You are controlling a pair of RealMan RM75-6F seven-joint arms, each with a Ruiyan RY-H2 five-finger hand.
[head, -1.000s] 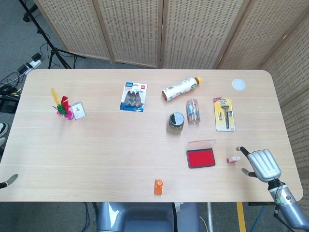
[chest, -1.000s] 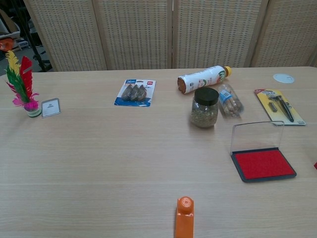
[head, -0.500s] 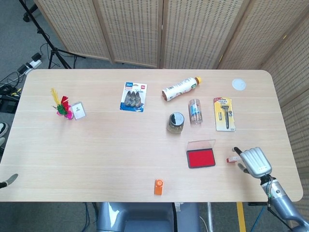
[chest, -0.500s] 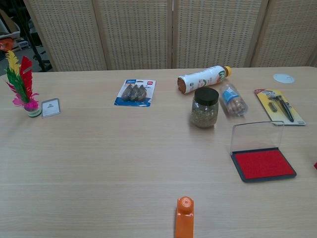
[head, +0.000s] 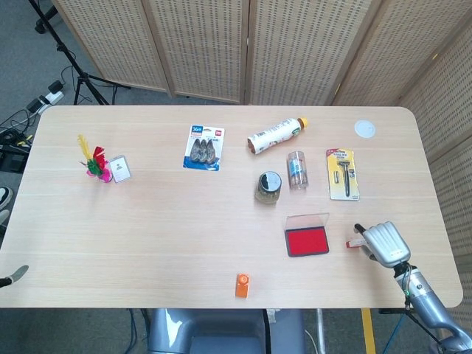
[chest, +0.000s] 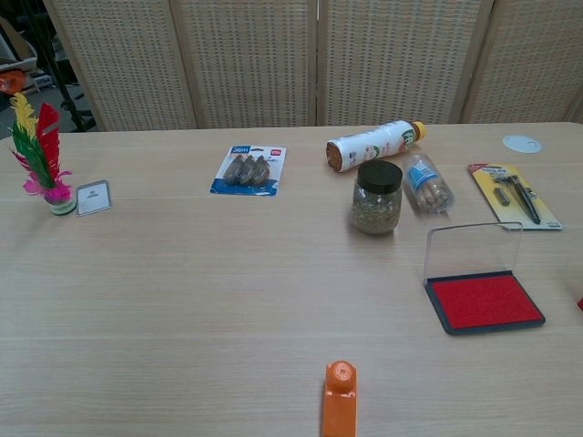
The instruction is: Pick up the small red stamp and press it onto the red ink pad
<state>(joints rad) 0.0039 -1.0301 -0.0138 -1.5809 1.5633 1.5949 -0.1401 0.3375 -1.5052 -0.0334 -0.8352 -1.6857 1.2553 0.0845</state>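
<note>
Right hand (head: 386, 244) over small red stamp (head: 352, 243), beside open red ink pad (head: 307, 241).

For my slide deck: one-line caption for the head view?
Right hand reaches the small red stamp lying beside the open red ink pad.

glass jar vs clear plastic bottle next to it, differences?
The glass jar stands upright; the clear plastic bottle lies on its side. The jar is squat with a black lid; the bottle is slimmer, with a blue label band. The jar holds greenish-brown contents; the bottle looks empty. Both are transparent and rest on the table.
</note>
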